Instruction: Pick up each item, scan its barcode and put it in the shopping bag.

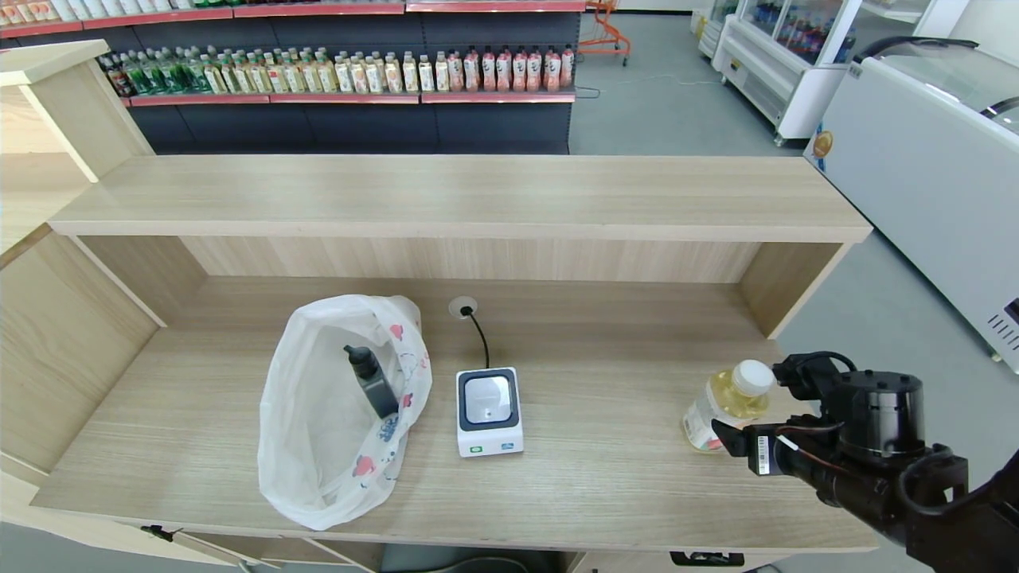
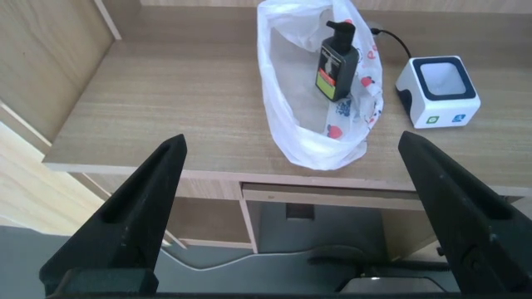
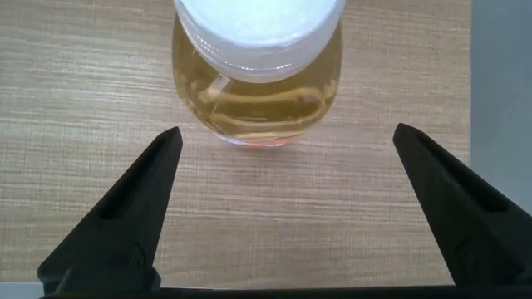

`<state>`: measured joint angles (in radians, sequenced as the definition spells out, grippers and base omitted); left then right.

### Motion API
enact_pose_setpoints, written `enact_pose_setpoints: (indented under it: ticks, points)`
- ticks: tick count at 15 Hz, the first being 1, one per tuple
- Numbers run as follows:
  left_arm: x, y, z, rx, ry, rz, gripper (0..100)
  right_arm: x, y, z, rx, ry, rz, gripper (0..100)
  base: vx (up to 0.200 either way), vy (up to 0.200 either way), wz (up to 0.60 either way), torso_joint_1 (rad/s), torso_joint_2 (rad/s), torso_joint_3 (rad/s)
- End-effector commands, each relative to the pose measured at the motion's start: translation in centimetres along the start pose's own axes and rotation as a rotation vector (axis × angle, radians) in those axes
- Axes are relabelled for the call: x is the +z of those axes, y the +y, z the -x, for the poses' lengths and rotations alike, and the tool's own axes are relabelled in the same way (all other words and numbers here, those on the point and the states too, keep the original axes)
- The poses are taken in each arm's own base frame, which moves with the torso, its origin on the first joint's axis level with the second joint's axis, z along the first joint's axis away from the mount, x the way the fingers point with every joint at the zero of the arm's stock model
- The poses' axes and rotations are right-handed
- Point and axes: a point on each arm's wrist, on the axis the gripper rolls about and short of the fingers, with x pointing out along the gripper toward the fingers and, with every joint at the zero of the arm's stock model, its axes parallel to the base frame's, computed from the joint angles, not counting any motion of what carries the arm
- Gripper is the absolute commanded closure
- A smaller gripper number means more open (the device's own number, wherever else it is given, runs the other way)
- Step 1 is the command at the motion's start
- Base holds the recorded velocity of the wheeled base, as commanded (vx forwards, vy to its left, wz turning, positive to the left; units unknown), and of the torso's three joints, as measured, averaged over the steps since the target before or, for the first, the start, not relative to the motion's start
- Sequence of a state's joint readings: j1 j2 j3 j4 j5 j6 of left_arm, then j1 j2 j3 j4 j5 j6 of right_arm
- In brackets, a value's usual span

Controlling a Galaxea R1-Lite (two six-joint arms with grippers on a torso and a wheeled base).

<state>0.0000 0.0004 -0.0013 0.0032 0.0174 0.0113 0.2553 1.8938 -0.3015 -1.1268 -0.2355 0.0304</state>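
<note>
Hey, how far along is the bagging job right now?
Done: a dark pump bottle already stands in the shopping bag. In hand: nothing is gripped yet; the right gripper is open, facing the white-capped bottle of yellow liquid on the right side of the counter. Left: grasp that bottle, pass it over the scanner in the middle, then bag it.

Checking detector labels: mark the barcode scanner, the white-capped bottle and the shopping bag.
barcode scanner [image 1: 487, 400], head view, top window.
white-capped bottle [image 1: 752, 376], head view, white cap.
shopping bag [image 1: 310, 434], head view, inner wall.
</note>
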Motion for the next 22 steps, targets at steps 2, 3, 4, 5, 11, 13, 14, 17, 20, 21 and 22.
enact_pose_setpoints:
  ticks: [2,3,4,5,11,13,14,17,20,21,22]
  points:
    - [0.0,0.0,0.0,0.001,0.001,-0.001,0,-0.5,0.6,-1.6,0.017,0.017,0.008,0,0.000,0.000,0.00,0.000,0.00,0.000]
    - [0.0,0.0,0.0,-0.001,-0.001,0.001,0,-0.4,0.8,-1.9,0.020,0.008,0.007,0,0.000,0.000,0.00,0.000,0.00,0.000]
    - [0.0,0.0,0.0,-0.001,-0.001,-0.001,0,-0.3,1.3,-2.6,0.031,-0.014,0.005,0,0.000,0.000,0.00,0.000,0.00,0.000]
    - [0.0,0.0,0.0,0.001,0.001,0.001,0,-0.2,1.7,-3.1,0.038,-0.034,0.005,0,0.000,0.000,0.00,0.000,0.00,0.000]
    - [0.0,0.0,0.0,0.001,-0.001,-0.001,0,0.3,3.0,-5.6,0.064,-0.076,0.039,0,0.000,0.000,0.00,0.000,0.00,0.000]
    - [0.0,0.0,0.0,-0.001,-0.001,-0.001,0,0.2,3.1,-5.9,0.065,-0.077,0.044,0,0.000,0.000,0.00,0.000,0.00,0.000]
    - [0.0,0.0,0.0,0.001,0.001,0.001,0,0.1,3.1,-6.0,0.073,-0.071,0.056,0,0.000,0.000,0.00,0.000,0.00,0.000]
    - [0.0,0.0,0.0,0.001,-0.001,0.001,0,0.0,3.4,-6.3,0.100,-0.104,0.062,100,0.000,0.000,0.00,0.000,0.00,0.000]
    - [0.0,0.0,0.0,-0.001,-0.001,-0.001,0,0.0,3.5,-6.2,0.101,-0.107,0.086,100,0.000,0.000,0.00,0.000,0.00,0.000]
    - [0.0,0.0,0.0,0.001,-0.001,0.001,0,-0.1,3.5,-6.2,0.101,-0.106,0.094,100,0.000,0.000,0.00,0.000,0.00,0.000]
    - [0.0,0.0,0.0,-0.001,-0.001,-0.001,0,-0.1,3.5,-6.2,0.102,-0.104,0.114,100,0.000,0.000,0.00,0.000,0.00,0.000]
